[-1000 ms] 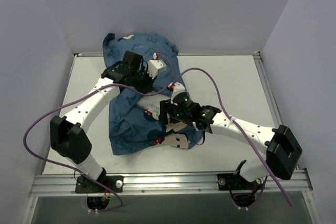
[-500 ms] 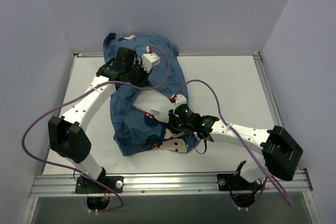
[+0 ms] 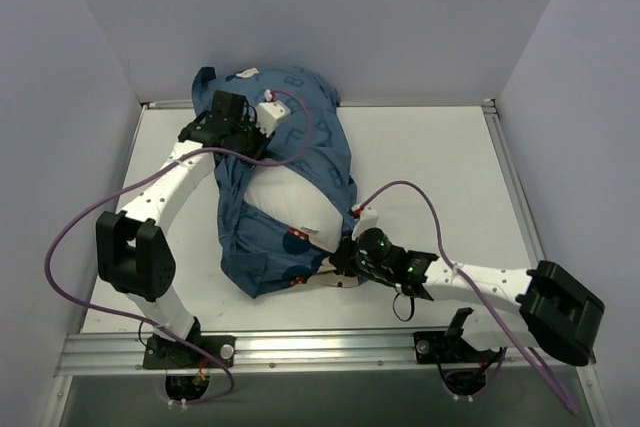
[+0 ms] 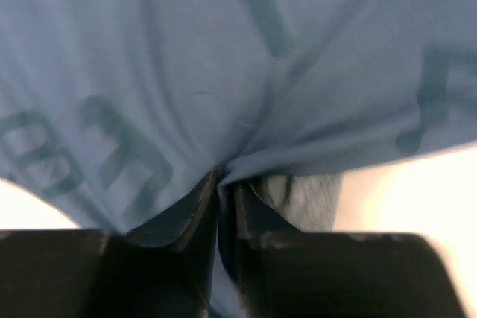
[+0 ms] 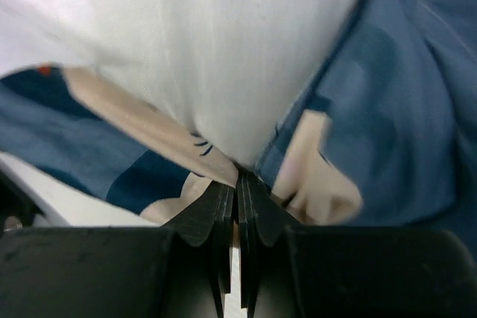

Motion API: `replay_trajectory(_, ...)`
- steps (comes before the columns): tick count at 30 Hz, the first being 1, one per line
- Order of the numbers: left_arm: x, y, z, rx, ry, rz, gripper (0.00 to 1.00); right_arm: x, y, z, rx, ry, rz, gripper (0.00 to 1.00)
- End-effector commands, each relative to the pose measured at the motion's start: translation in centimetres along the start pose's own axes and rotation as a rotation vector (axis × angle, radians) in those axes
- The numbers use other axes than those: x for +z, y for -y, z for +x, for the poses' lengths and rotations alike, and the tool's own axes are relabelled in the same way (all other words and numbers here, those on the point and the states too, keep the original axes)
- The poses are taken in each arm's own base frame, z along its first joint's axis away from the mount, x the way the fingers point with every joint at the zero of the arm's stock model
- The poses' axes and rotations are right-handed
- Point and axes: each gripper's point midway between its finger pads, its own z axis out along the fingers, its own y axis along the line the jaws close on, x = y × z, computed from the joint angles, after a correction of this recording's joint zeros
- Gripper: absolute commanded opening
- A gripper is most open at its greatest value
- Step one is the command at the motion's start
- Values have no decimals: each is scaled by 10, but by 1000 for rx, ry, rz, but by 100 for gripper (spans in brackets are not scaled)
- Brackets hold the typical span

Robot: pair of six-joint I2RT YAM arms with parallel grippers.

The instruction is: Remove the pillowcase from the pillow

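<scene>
White table (image 3: 440, 177): left gripper (image 4: 221, 178) jaws nearly together, pinching pillowcase (image 4: 186, 72) fold; right gripper (image 5: 237, 175) jaws pressed together, pinching pillowcase edge beside the pillow (image 5: 223, 50).

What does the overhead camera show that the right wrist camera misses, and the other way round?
Only overhead: the whole table, both arms, and the left tool at the far end of the pillowcase. Only the right wrist: a close-up of the right tool, shut and apparently pinching the tan printed fabric of the pillowcase. Both: the white pillow poking out of the blue pillowcase.
</scene>
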Motion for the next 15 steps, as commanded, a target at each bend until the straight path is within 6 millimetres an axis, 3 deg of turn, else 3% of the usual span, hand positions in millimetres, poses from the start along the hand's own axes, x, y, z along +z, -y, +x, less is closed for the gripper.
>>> replay_trajectory(1,-12,60,-17,232,94,156,44,8,22,37,-45,-131,78,0)
replay_trajectory(3,-30,88,-20,308,119,243,70,11,19,32,-61,-120,75,0)
replay_trajectory(4,-42,97,-32,322,150,275,86,11,19,30,-64,-114,75,0)
replay_trajectory(5,-52,113,-42,317,187,357,95,11,18,26,-65,-105,75,0)
replay_trajectory(6,-63,121,-44,302,187,406,97,9,17,21,-65,-92,71,0)
replay_trajectory(7,-77,122,-64,308,239,418,94,8,19,18,-59,-83,73,0)
replay_trajectory(9,-98,139,-78,296,290,514,94,5,18,11,-43,-59,62,0)
replay_trajectory(11,-117,153,-99,314,349,572,99,4,18,6,-21,-37,56,0)
replay_trajectory(12,-126,175,-100,331,353,642,86,2,18,5,-12,-31,46,0)
replay_trajectory(13,-126,187,-100,366,350,672,62,2,18,4,-4,-26,46,0)
replay_trajectory(15,-115,217,-83,451,272,688,47,0,20,3,10,-19,44,0)
